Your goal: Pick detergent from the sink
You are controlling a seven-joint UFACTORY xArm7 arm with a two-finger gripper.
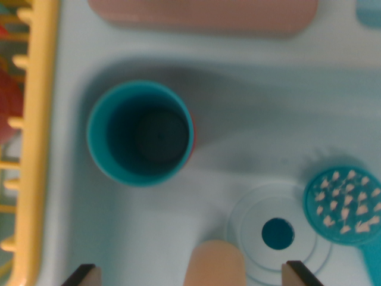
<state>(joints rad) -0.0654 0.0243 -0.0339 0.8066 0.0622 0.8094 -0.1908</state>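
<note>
I look straight down into a pale blue sink (250,107). A peach, round-topped object (214,262), possibly the detergent bottle, pokes in from the bottom edge; only its top shows. My gripper (191,275) is open, with dark fingertips (86,274) at the bottom left and bottom right. The peach object lies between them, closer to the right finger, and touches neither. A teal cup (141,133) stands upright and empty in the sink's left part.
A round drain (278,233) with a blue hole sits beside the peach object. A teal brush (345,205) with pale bristles lies at the right. A yellow dish rack (36,143) borders the left side. A pink slab (202,13) lies beyond the sink's far rim.
</note>
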